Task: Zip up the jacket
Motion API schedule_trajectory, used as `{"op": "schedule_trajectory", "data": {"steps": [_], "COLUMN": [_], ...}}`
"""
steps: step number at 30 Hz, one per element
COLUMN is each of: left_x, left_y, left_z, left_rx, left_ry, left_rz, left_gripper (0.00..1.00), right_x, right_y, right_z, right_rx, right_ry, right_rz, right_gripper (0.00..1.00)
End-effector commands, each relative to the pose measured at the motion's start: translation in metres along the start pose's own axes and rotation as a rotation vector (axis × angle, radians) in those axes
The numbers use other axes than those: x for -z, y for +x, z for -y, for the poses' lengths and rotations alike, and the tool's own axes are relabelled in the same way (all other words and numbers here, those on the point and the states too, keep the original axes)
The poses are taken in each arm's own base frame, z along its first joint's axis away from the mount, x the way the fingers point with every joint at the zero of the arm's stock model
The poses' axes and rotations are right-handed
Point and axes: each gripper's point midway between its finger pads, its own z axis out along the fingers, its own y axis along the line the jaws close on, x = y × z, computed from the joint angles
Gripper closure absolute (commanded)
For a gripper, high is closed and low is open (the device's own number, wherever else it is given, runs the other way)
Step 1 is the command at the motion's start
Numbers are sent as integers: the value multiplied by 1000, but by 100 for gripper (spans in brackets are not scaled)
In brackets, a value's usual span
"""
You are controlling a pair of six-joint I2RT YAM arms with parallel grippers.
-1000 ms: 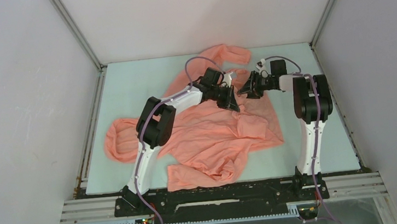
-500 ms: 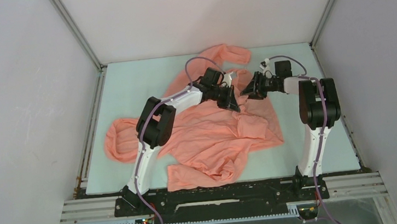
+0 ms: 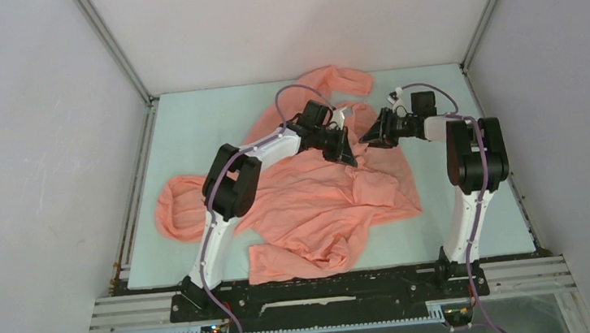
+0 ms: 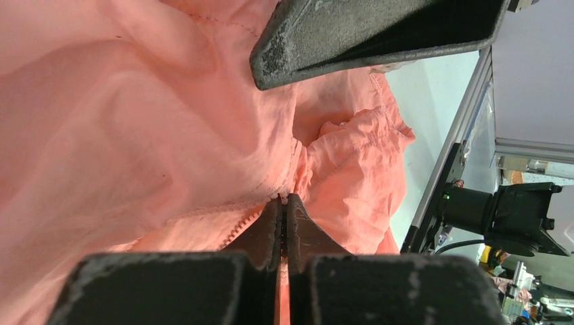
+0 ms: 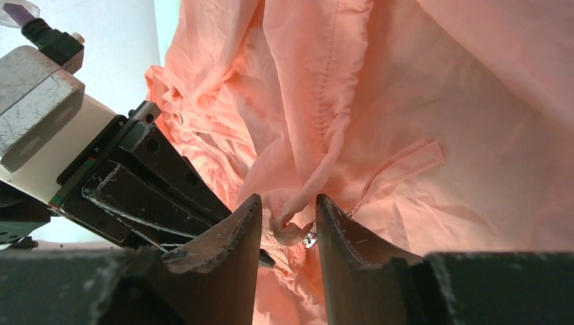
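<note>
The salmon-orange jacket (image 3: 312,206) lies crumpled across the middle of the table. My left gripper (image 3: 346,150) is over its upper part. In the left wrist view the gripper (image 4: 282,198) is shut on the jacket's zipper edge, and zipper teeth (image 4: 237,229) run down to the left of the jaws. My right gripper (image 3: 370,136) faces it from the right, close by. In the right wrist view it (image 5: 285,200) is open around a twisted fold of fabric (image 5: 298,210), with a small shiny metal piece (image 5: 310,238) beside the fold. I cannot make out the dark zipper pull for sure.
The table (image 3: 190,128) is pale green, with metal frame rails along its edges and grey walls on three sides. One sleeve (image 3: 182,210) reaches left and the hood end (image 3: 345,80) lies near the back. My left gripper's body (image 5: 128,183) fills the left of the right wrist view.
My right arm's elbow has swung to the right and its gripper has shifted slightly to the front and to the right. The left arm and the jacket have hardly moved.
</note>
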Motion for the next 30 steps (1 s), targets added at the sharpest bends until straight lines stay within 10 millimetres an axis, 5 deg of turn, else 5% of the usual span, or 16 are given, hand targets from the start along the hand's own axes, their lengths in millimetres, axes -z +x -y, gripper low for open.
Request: {"op": "schedule_trajectory", "data": {"steps": [1, 22, 30], "left_x": [13, 14, 15], "left_y": [-15, -15, -16], "left_z": [21, 20, 21], "left_rx": [-40, -48, -50], "left_ry": [48, 38, 38], "left_rz": [40, 42, 44], "left_gripper": [100, 100, 100], "right_x": [9, 0, 0], "right_y": [-6, 5, 3], "right_z": [-33, -50, -49], "right_rx": [114, 156, 157], "right_ry": [-57, -156, -157], "right_rz": [20, 1, 9], "right_gripper": [62, 60, 72]}}
